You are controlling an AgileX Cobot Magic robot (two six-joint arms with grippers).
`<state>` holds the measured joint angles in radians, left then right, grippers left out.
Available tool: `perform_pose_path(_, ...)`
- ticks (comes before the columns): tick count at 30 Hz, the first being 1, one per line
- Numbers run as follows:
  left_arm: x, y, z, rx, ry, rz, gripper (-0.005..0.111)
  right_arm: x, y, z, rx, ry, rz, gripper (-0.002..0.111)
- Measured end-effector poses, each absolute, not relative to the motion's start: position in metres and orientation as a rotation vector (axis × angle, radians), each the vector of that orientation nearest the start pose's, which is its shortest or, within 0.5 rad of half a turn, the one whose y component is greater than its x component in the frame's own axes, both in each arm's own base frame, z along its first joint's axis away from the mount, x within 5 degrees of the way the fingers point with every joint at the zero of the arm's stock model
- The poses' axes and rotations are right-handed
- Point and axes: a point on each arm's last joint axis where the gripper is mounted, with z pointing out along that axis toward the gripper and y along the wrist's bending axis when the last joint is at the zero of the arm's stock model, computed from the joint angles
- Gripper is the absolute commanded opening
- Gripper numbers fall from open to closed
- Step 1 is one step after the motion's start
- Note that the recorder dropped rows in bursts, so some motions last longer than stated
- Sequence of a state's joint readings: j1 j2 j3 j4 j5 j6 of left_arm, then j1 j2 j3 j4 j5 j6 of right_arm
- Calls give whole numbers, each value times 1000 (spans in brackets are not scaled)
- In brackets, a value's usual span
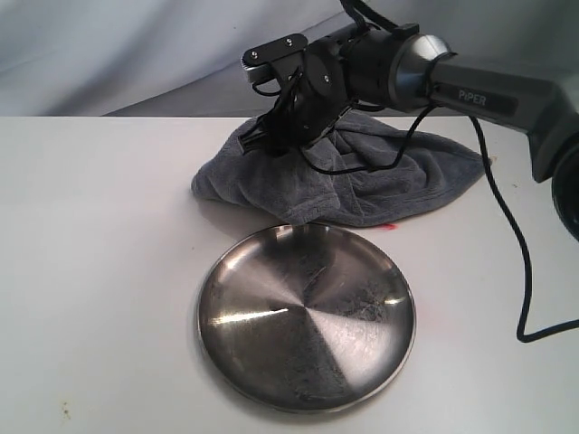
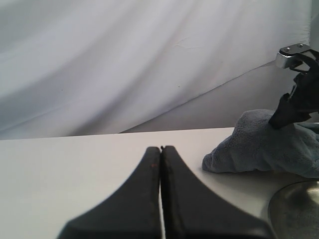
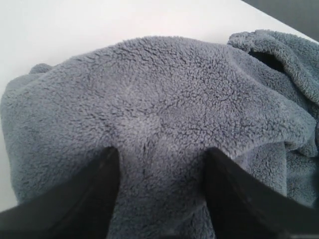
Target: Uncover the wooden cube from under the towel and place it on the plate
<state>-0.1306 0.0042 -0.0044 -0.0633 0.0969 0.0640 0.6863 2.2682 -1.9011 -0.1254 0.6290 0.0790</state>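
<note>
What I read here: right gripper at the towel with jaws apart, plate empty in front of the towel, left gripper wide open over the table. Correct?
Not quite. The left gripper is shut, its fingers pressed together, as the left wrist view shows. The rest holds: the right gripper is at the towel with jaws apart, and the plate in front of the towel is empty.

Robot lab bench w/ white table (image 1: pixel 90 271), draped sheet bkgd (image 1: pixel 136 45), cabled arm (image 1: pixel 488 95).
</note>
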Motion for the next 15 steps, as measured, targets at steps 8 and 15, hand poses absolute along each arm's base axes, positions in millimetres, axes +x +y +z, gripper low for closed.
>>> perform_pose_path(8, 56, -8, 206, 109, 1577, -106, 0, 402, 320, 195, -816, 2345, 196, 0)
perform_pose_path(15, 56, -8, 206, 109, 1577, -106, 0, 402, 321, 195, -802, 2346, 203, 0)
